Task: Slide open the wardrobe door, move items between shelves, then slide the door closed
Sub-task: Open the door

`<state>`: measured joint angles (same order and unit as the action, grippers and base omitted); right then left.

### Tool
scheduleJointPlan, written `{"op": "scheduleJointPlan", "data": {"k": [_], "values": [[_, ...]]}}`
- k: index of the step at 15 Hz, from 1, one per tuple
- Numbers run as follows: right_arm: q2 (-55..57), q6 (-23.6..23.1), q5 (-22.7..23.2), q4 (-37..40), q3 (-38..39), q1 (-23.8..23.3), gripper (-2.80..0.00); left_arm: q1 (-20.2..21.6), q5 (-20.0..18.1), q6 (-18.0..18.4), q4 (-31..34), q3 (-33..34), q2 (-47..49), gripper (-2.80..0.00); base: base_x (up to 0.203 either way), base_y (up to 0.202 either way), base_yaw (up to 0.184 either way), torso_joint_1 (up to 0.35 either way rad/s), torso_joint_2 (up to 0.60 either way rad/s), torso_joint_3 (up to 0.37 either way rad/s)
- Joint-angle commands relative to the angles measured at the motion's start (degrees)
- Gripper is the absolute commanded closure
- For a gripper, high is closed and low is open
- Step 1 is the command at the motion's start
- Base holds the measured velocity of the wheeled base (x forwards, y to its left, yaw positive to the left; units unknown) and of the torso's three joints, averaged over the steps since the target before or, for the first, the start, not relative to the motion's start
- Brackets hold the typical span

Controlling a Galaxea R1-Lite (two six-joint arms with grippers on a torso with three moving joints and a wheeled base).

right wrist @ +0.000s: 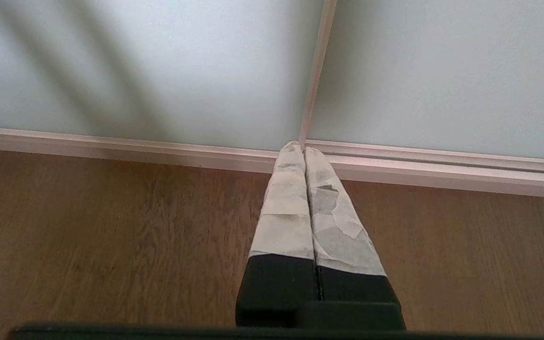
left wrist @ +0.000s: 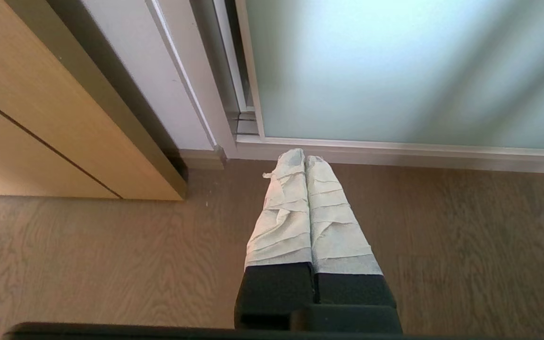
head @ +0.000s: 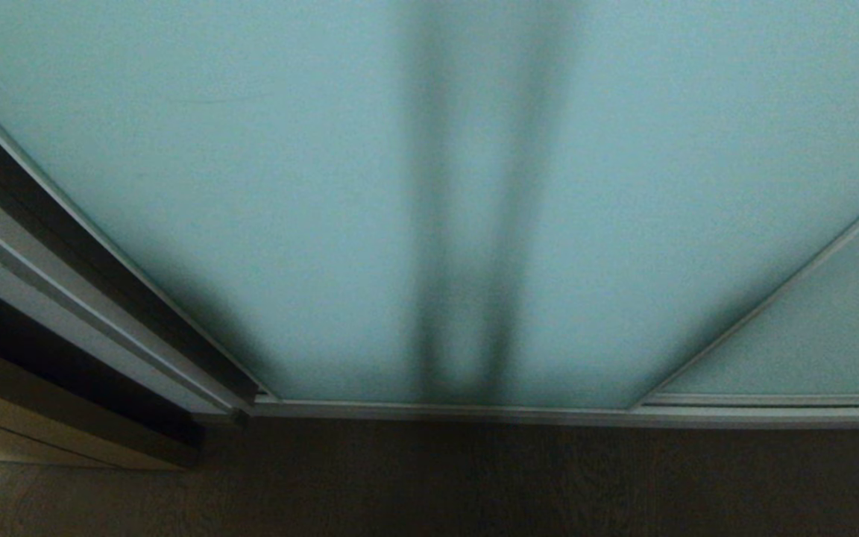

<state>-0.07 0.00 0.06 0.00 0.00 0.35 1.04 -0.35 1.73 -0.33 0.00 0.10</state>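
Both end effectors pinched together near frosted blue-green sliding wardrobe door (head: 250, 186), slim silver frame.

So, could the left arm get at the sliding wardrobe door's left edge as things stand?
Probably yes: nothing stands between the shut left gripper and the sliding wardrobe door, whose frame edge is exposed beside the wooden cabinet.

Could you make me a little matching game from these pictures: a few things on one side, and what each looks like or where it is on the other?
Things:
1. sliding wardrobe door
2. floor
3. left hand
4. cabinet

Descriptions:
A. brown wood grain
B. shut, wrapped in pale tape, above the floor near the door's corner
C. frosted pale blue-green glass, slightly open
D. light wood, beside the wardrobe's left end

Pairs: 1-C, 2-A, 3-B, 4-D
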Motion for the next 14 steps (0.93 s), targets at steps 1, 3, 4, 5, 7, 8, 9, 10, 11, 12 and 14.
{"op": "scheduleJointPlan", "data": {"k": [1, 3, 4, 5, 7, 8, 9, 10, 11, 12, 14], "values": [[-0.19, 0.18, -0.06, 0.0, 0.0, 0.01, 0.0, 0.08, 0.0, 0.03, -0.02, 0.0, 0.08, 0.0, 0.0, 0.0, 0.0, 0.0, 0.0, 0.0], [-0.12, 0.18, -0.06, 0.0, 0.0, 0.0, 0.0, 0.02, 0.0, 0.03, -0.02, 0.0, 0.08, 0.0, 0.0, 0.0, 0.0, 0.0, 0.0, 0.0], [-0.1, 0.18, -0.06, 0.0, 0.0, 0.08, 0.0, 0.02, 0.0, 0.03, -0.02, 0.0, 0.08, 0.0, 0.0, 0.0, 0.0, 0.0, 0.0, 0.0], [-0.1, 0.18, -0.06, 0.0, 0.0, 0.09, 0.0, 0.02, 0.0, 0.03, -0.02, 0.0, 0.08, 0.0, 0.0, 0.0, 0.0, 0.0, 0.0, 0.0], [-0.1, 0.18, -0.06, 0.0, 0.0, 0.09, 0.0, 0.02, 0.0, 0.03, -0.02, 0.0, 0.08, 0.0, 0.0, 0.0, 0.0, 0.0, 0.0, 0.0], [-0.1, 0.18, -0.06, 0.0, 0.0, 0.0, 0.0, 0.02, 0.0, 0.03, -0.02, 0.0, 0.08, 0.0, 0.0, 0.0, 0.0, 0.0, 0.0, 0.0], [-0.1, 0.18, -0.06, 0.0, 0.0, 0.09, 0.0, 0.02, 0.0, 0.03, -0.02, 0.0, 0.08, 0.0, 0.0, 0.0, 0.0, 0.0, 0.0, 0.0], [-0.1, 0.18, -0.06, 0.0, 0.0, 0.09, 0.0, 0.07, 0.0, 0.03, -0.02, 0.0, 0.08, 0.0, 0.0, 0.0, 0.0, 0.0, 0.0, 0.0], [-0.1, 0.18, -0.06, 0.0, 0.0, 0.09, 0.0, 0.02, 0.0, 0.03, -0.02, 0.0, 0.08, 0.0, 0.0, 0.0, 0.0, 0.0, 0.0, 0.0], [-0.1, 0.18, -0.06, 0.0, 0.0, 0.0, 0.0, 0.02, -0.03, 0.16, 0.06, 0.0, 0.08, 0.0, 0.0, 0.0, 0.0, 0.0, 0.0, 0.0], [-0.1, 0.18, -0.06, 0.0, 0.0, 0.0, 0.0, 0.02, -0.09, 0.7, 0.15, 0.0, 0.08, 0.0, 0.0, 0.0, 0.0, 0.0, 0.0, 0.0]]}}
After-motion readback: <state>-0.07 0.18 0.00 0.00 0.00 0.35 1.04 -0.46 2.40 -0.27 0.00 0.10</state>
